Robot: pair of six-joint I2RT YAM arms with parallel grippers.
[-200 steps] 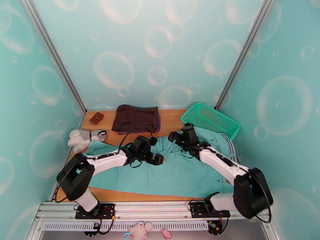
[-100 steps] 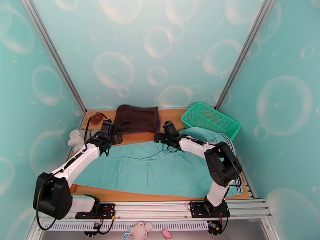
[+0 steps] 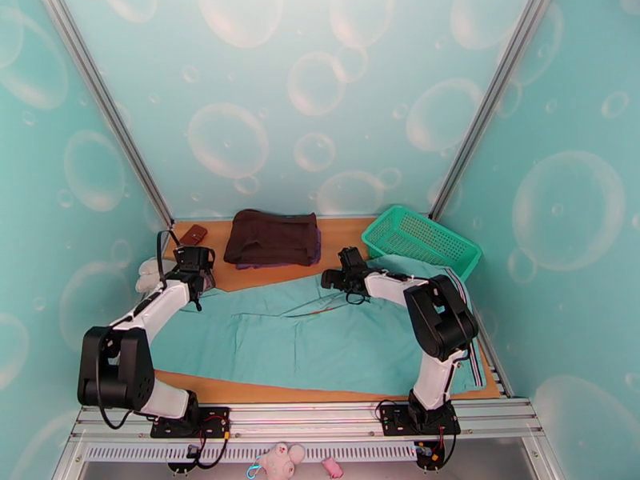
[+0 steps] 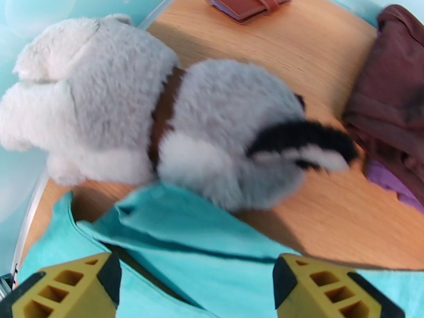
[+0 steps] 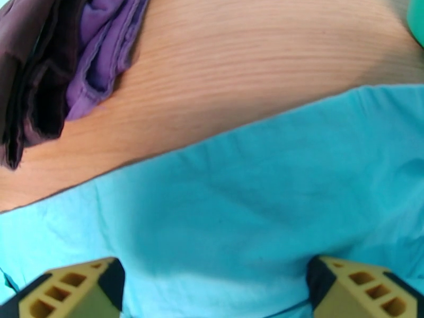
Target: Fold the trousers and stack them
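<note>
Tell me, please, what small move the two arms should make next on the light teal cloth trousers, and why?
Probably lower both pincers onto the far edge of the light teal cloth trousers and pinch it. The left pincer and right pincer both stand open over that edge, holding nothing, and the cloth lies spread flat, not yet folded.

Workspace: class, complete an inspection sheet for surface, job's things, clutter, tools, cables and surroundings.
Surface: wooden table, mostly covered by cloth.
Job's things: teal trousers spread out, not stacked; brown folded garment on a purple one.
Clutter: green basket, plush toy, small brown wallet along the far side.
Tools: left tool open over the trousers' far left corner; right tool open over their far edge.
Cables: black cable loops at left wrist.
Surroundings: bubble-print walls; metal rail at the near edge.
</note>
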